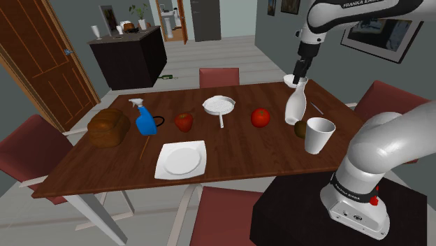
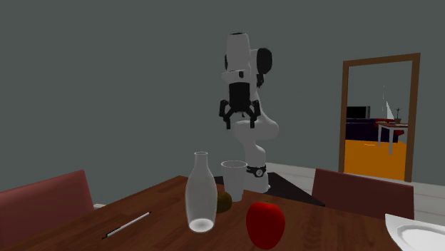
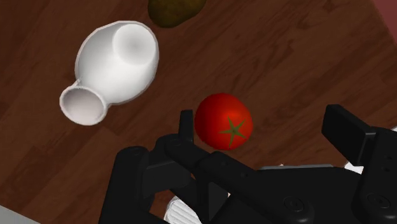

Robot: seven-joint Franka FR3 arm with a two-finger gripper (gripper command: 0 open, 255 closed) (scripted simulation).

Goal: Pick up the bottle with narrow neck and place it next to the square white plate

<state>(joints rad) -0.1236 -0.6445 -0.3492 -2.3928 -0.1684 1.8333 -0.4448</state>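
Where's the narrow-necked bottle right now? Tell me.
The bottle stands upright on the table, toward the shoulder view's right, between the red tomato and the white cup.

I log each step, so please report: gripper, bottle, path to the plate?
Gripper open, empty, above the table. Bottle upright, not held. Tomato stands between bottle and square plate.

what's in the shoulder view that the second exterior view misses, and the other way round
The shoulder view adds the bread loaf and the blue spray bottle. The second exterior view adds a wood-framed doorway with an orange floor beyond it. Both share the pale narrow-necked bottle, the white cup, the red tomato and the open gripper.
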